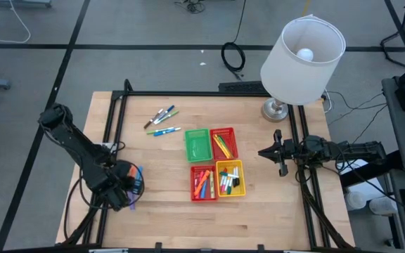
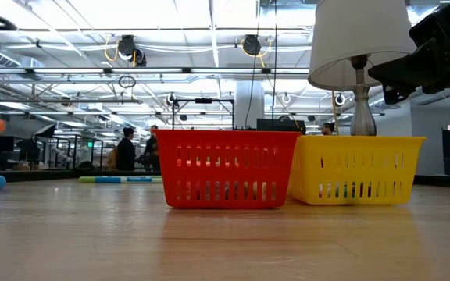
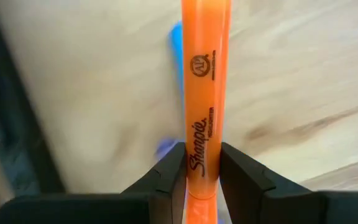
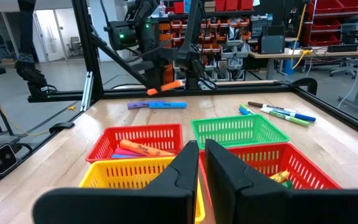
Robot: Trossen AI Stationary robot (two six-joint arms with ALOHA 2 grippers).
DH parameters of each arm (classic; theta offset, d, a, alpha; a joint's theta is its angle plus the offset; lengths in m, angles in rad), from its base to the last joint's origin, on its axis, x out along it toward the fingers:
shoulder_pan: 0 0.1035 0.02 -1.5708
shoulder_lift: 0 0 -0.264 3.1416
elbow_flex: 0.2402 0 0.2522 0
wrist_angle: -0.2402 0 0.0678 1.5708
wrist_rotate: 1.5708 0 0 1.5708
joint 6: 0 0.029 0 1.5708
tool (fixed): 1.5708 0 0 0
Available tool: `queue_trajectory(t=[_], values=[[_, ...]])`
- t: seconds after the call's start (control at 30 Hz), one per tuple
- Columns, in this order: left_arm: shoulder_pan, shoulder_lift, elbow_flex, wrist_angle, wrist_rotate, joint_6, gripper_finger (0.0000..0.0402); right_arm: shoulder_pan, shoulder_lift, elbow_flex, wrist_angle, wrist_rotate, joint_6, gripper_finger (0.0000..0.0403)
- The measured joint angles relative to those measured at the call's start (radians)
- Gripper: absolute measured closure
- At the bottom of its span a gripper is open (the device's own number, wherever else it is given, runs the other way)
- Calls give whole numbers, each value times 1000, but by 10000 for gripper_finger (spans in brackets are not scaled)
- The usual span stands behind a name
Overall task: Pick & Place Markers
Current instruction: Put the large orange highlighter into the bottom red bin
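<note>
Left gripper (image 3: 202, 163) pinching orange marker (image 3: 205, 93) mid-barrel, lifted off table (image 1: 259, 211), likely bound for red basket (image 1: 204, 183); right gripper (image 4: 200, 163) pressed shut, idle.

Only readable text is on the orange marker (image 3: 205, 93) in the left hand (image 3: 202, 171): black script "Sharpie" along the barrel, w/ smaller print beside it, probably "Highlighter" but too fine to be sure. Above that, a small round seal, letters not legible.
</note>
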Motion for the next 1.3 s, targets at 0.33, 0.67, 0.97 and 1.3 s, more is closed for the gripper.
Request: queue_trajectory(t=[0.33, 0.67, 0.97, 1.3], values=[[40, -1, 11, 212, -380, 315, 309, 0, 0, 0, 0, 0, 0, 385], [150, -2, 11, 469, -573, 761, 309, 0, 0, 0, 0, 0, 0, 385], [250, -1, 11, 826, -581, 1322, 309, 0, 0, 0, 0, 0, 0, 385], [319, 0, 13, 1210, -432, 1551, 309, 0, 0, 0, 0, 0, 0, 385]])
